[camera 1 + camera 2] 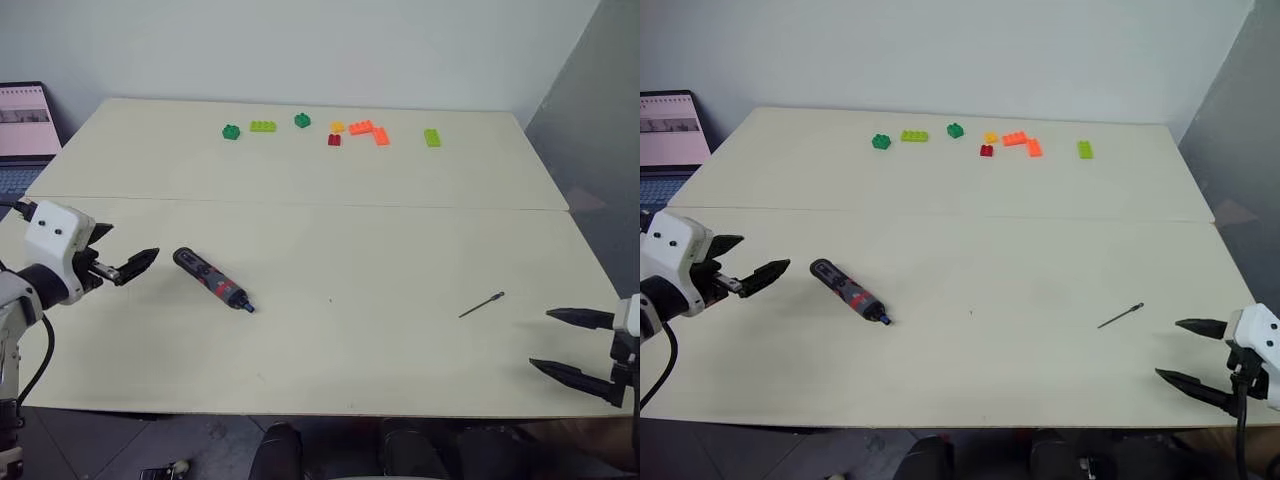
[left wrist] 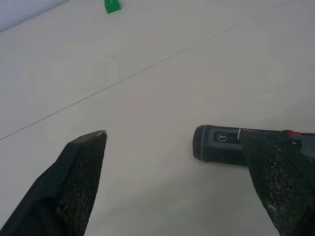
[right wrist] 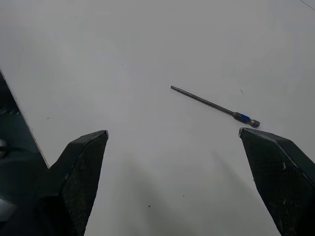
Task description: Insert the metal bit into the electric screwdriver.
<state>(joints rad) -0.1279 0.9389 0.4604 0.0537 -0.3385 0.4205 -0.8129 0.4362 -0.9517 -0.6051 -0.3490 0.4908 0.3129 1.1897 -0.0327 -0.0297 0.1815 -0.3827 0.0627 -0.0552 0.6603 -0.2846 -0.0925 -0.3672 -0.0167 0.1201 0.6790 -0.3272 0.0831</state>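
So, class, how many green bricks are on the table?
4, all in the far row: two dark green, a lime one between them, another lime at the right end.

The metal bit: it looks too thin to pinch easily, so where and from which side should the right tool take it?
Probably mid-shaft, from above. The metal bit lies flat on the table, apart from everything else, so the open right tool should straddle it crosswise and leave the end that goes into the electric screwdriver sticking out.

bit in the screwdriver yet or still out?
Out. The metal bit lies alone on the table, well apart from the electric screwdriver.
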